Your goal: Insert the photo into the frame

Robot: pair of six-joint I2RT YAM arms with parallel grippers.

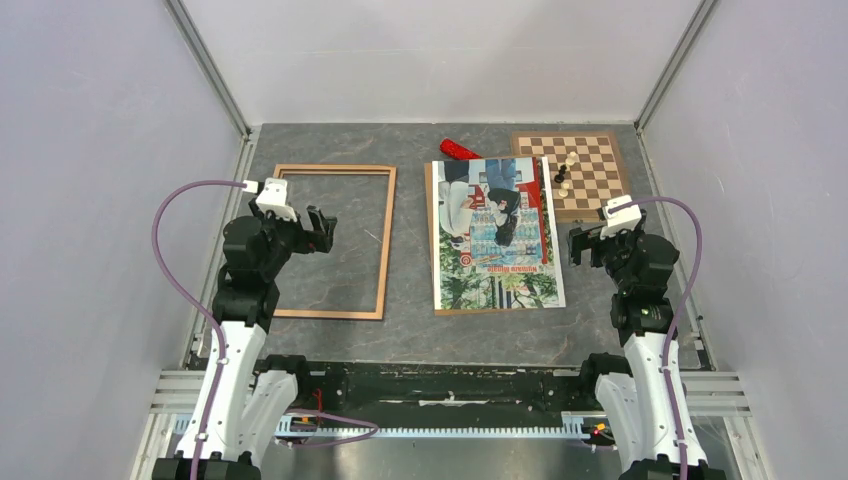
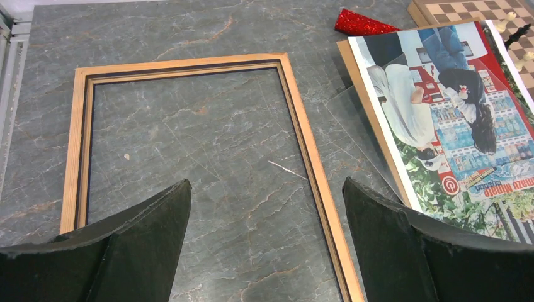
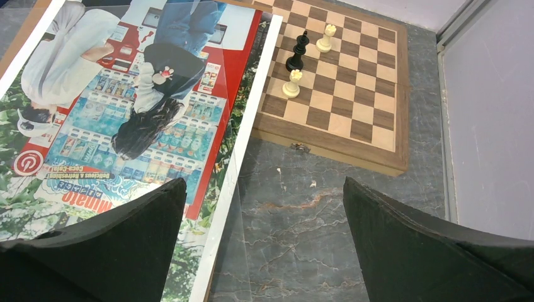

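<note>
From above, one frame (image 1: 335, 168) is seen flat on the bench (image 1: 400, 335) at the left, light wood face up, long axis running near to far; grey bench surface shows through its opening. One photo (image 1: 497, 235) lies to its right, apart from it, printed side up on a brown panel (image 1: 430, 230), long axis also near to far, the two figures' heads pointing near; its far right corner overlaps a chessboard (image 1: 595, 185). A red object (image 1: 460, 150) lies at the photo's far edge. The left hand (image 1: 322, 230) hangs over the frame and the right hand (image 1: 578, 245) beside the photo's right edge.

From the left wrist, that hand's jaws are spread wide above the frame's opening, gripping nothing.

From the right wrist, the jaws are likewise spread wide and empty; three chess pieces (image 3: 297, 53) stand on the board, two white and one black.
</note>
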